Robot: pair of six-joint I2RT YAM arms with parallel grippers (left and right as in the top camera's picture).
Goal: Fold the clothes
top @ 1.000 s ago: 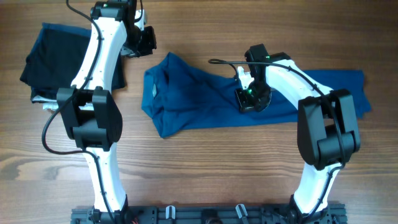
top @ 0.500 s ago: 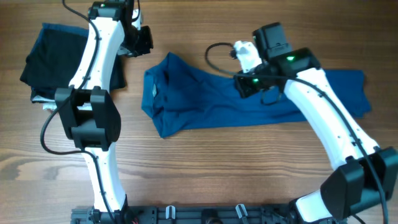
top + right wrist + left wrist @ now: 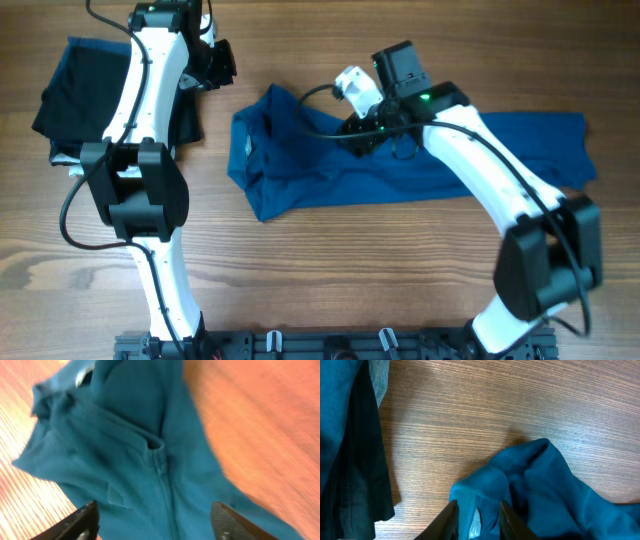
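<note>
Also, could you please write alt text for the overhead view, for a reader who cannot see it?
A crumpled blue T-shirt lies stretched across a wooden table, with the right gripper poised above it. The left gripper is off the shirt, beside a stack of dark folded garments on the left.

The overhead view looks straight down on the whole brown wood-grain surface (image 3: 400,260). Both wrist views look down from close at the crumpled medium-blue fabric T-shirt (image 3: 300,170), shared by all three; the right seems tilted, blurred.
</note>
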